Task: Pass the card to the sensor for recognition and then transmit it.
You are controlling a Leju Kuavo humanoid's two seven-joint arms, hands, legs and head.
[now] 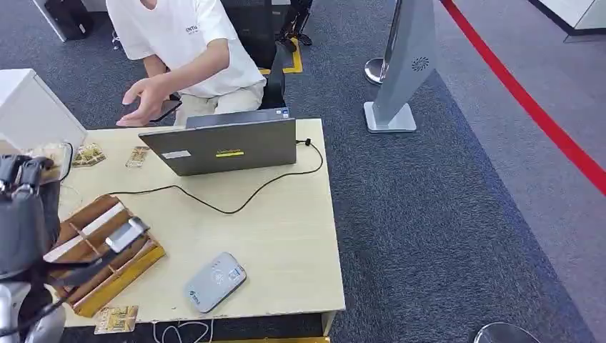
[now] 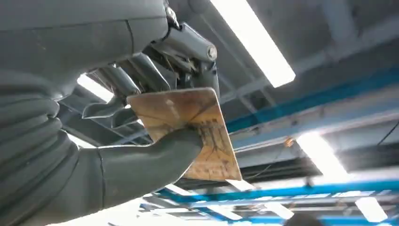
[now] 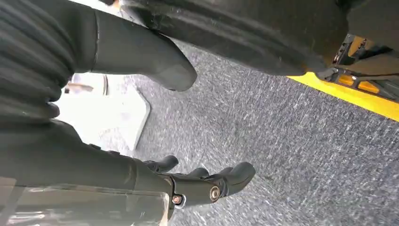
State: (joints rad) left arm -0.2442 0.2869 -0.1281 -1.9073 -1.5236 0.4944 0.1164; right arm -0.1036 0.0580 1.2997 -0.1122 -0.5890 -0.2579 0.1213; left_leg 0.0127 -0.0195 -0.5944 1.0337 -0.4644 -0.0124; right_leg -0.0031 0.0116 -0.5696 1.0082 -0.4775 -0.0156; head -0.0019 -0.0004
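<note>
1 beige table stands on grey carpet.

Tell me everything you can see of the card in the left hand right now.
The card is a thin, flat rectangle with rounded corners, tan to golden, with faint dark line art on its face. It looks stiff, like plastic or coated board, and unbent. The left hand holds it: the thick grey thumb presses across its face and darker fingers back it from behind. One long edge and two corners stick out free of the hand. Behind it are ceiling lights, so it is raised and facing downward.
</note>
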